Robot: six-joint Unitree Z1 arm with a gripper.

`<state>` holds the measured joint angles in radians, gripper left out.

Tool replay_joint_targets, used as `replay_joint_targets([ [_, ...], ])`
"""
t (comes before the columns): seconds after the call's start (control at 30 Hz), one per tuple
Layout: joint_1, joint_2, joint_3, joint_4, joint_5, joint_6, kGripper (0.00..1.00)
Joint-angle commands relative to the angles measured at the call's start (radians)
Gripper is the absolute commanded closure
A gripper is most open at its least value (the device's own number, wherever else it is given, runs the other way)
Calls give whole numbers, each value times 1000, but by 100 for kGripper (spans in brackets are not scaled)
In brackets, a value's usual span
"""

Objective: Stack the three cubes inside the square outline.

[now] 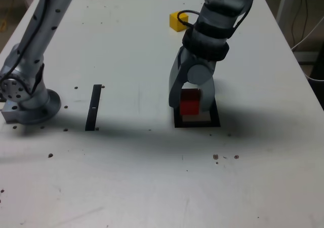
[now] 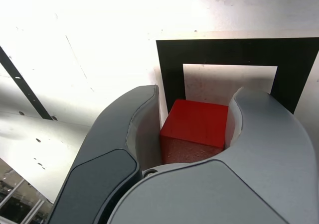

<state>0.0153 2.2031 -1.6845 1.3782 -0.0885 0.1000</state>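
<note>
My gripper (image 1: pixel 191 105) is shut on the red cube (image 1: pixel 190 102), holding it right over the square outline (image 1: pixel 197 121). In the wrist view the red cube (image 2: pixel 195 130) sits between the two grey fingers (image 2: pixel 124 134), at the near side of the black frame (image 2: pixel 234 52) and its pale centre. I cannot tell whether the cube touches the table. The yellow cube (image 1: pixel 178 21) rests on the table at the back, behind the arm. No green cube is in view.
A narrow black strip (image 1: pixel 93 107) lies on the white table to the exterior view's left of the outline. The arm's grey base (image 1: pixel 28 104) stands at the exterior view's far left edge. Small dark specks dot the tabletop.
</note>
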Motion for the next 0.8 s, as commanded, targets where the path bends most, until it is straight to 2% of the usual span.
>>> replay_joint_targets([
  [0.0, -1, 14, -12, -5, -2, 3, 68],
  [0.23, -1, 22, -16, -14, -2, 7, 67],
  [0.3, -1, 23, -16, -18, -2, 10, 57],
  [0.43, -1, 23, -14, -25, -2, 20, 21],
  [0.5, -1, 23, -13, -28, -2, 24, 8],
  [0.57, -1, 22, -11, -29, -2, 25, 2],
  [0.77, -1, 21, -7, -32, -1, 26, 1],
])
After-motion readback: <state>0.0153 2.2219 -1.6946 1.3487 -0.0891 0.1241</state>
